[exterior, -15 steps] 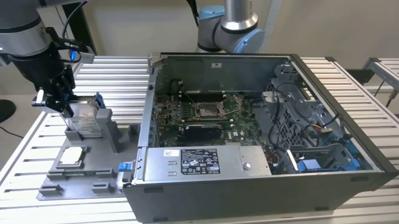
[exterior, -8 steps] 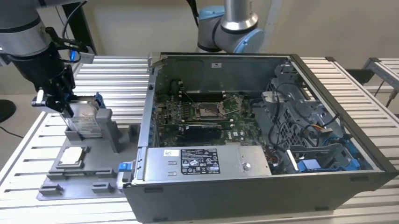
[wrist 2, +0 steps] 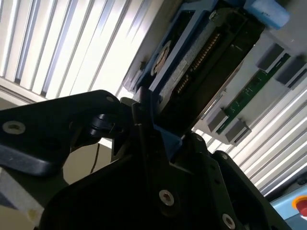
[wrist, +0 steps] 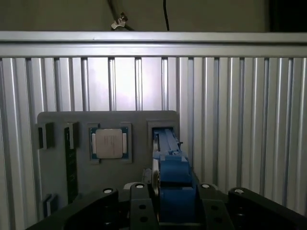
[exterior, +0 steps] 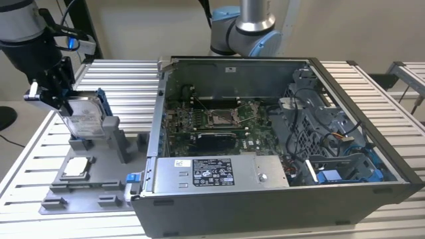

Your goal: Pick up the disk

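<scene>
Exterior view: the hand (exterior: 64, 102) clamps the disk (exterior: 87, 122), upright in a grey holder (exterior: 99, 185) on the counter (exterior: 119, 74), beside an open computer case (exterior: 265, 211); its white label is unreadable. Second wrist view: fingers (wrist 2: 143, 128) pinch its blue edge. First wrist view: a square chip (wrist: 109, 143) lies beside it.
</scene>
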Controlling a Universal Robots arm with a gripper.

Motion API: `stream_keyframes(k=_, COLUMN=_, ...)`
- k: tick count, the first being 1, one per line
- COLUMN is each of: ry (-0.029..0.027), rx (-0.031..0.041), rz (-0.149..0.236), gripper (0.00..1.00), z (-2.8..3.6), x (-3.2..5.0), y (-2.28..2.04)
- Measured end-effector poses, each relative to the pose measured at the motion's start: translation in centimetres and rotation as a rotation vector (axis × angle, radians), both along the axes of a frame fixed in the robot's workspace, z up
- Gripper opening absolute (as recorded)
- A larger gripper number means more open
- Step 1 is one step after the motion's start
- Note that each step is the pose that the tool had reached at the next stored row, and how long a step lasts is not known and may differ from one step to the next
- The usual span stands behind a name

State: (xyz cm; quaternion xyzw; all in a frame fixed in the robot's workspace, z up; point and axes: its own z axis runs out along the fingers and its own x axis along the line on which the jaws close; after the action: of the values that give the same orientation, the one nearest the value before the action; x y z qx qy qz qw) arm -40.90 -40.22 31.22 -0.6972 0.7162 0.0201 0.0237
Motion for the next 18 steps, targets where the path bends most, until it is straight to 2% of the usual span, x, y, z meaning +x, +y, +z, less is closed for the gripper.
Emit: stream_keyframes(k=18, ry=0.0001, rx=-0.0001, rz=0.000, gripper=0.00, z=8.18, x=0.00, y=0.00)
